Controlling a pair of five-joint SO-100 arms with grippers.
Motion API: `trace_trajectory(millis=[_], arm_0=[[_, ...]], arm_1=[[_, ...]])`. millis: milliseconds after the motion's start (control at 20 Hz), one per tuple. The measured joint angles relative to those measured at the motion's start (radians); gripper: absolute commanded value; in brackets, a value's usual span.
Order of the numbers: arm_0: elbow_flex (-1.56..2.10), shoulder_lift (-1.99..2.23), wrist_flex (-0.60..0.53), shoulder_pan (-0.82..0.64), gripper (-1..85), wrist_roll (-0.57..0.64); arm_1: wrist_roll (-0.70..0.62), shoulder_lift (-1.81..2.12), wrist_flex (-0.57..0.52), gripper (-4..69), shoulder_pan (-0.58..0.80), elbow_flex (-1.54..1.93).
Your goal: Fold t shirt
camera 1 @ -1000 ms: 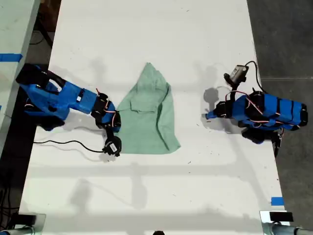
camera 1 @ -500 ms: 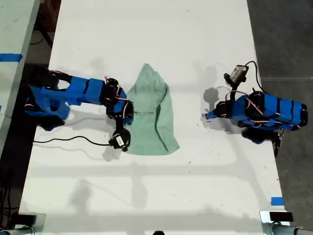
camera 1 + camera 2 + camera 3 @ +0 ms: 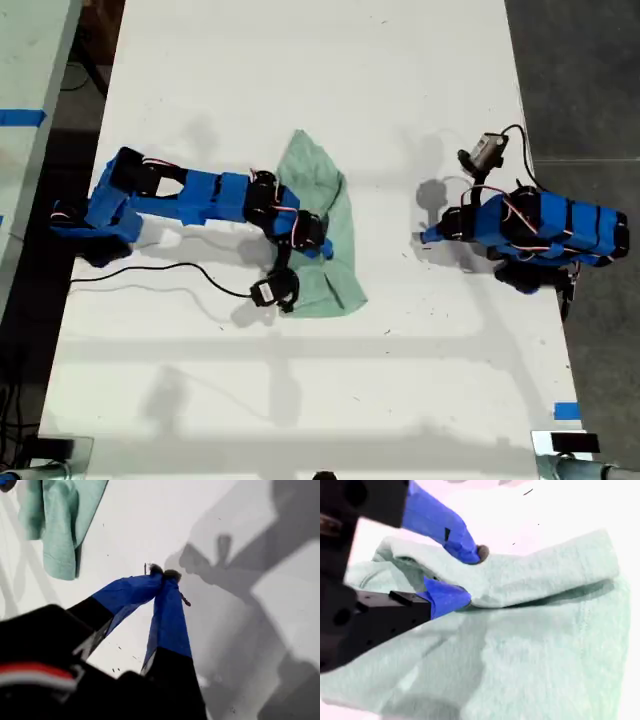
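T shirt point(image 3: 322, 222) is lying near the middle of the white table point(image 3: 300, 80) in the exterior view, its rounded point at 12 o'clock and its wide hem at 6 o'clock. My second gripper point(image 3: 462, 577) is clenching a raised fold of the shirt point(image 3: 530, 645); both blue fingertips point(image 3: 470, 552) are pressing the cloth between them. In the exterior view this arm point(image 3: 190, 198) is reaching in from 9 o'clock and lying across the shirt's middle. My first gripper point(image 3: 162, 572) is sitting with its jaws closed and holding nothing, tips meeting over bare table, well apart from the shirt point(image 3: 57, 525). In the exterior view that arm point(image 3: 535, 232) is resting folded at 3 o'clock.
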Motion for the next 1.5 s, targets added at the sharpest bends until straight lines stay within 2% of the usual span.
trace_trajectory(millis=[50, 100, 200, 300, 500, 600, 800, 900, 1000, 1100, 1250, 1500], arm_0=[[0.000, -0.003, -0.005, 0.000, 13.7, 0.008], [0.000, -0.003, -0.006, 0.000, 0.0, 0.015], [0.000, -0.002, -0.003, 0.000, -0.1, 0.041], [0.002, 0.049, 0.049, 0.002, -0.1, 0.043], [0.167, 0.383, 0.146, 0.002, -0.1, 0.020], [0.402, 0.640, 0.098, -0.005, -0.1, -0.021], [1.213, 1.353, -0.233, -0.052, -0.1, -0.072], [1.652, 1.766, -0.328, -0.048, -0.1, -0.080], [1.987, 2.161, -0.302, -0.084, -0.1, -0.067], [2.117, 2.419, -0.219, -0.126, -0.1, -0.021], [2.210, 2.491, -0.218, -0.155, -0.1, 0.054], [2.227, 2.503, -0.210, -0.156, -0.1, 0.067]], arm_1=[[0.000, 0.000, 0.000, -0.1, 0.000, 0.000], [0.000, 0.000, 0.000, -0.1, 0.000, 0.000], [0.000, 0.000, 0.000, -0.1, 0.000, 0.000], [0.000, 0.000, 0.000, -0.1, 0.000, 0.000], [0.000, 0.000, 0.000, -0.1, 0.000, 0.000], [0.000, 0.000, 0.000, -0.1, 0.000, 0.000], [0.000, 0.000, 0.000, -0.1, 0.000, 0.000], [0.000, 0.000, 0.000, -0.1, 0.000, 0.000], [0.000, 0.000, 0.000, -0.1, 0.000, 0.000], [0.000, 0.000, 0.000, -0.1, 0.000, 0.002], [0.000, 0.000, 0.000, -0.1, 0.003, 0.002], [0.012, 0.000, 0.000, -0.7, 0.003, 0.002]])
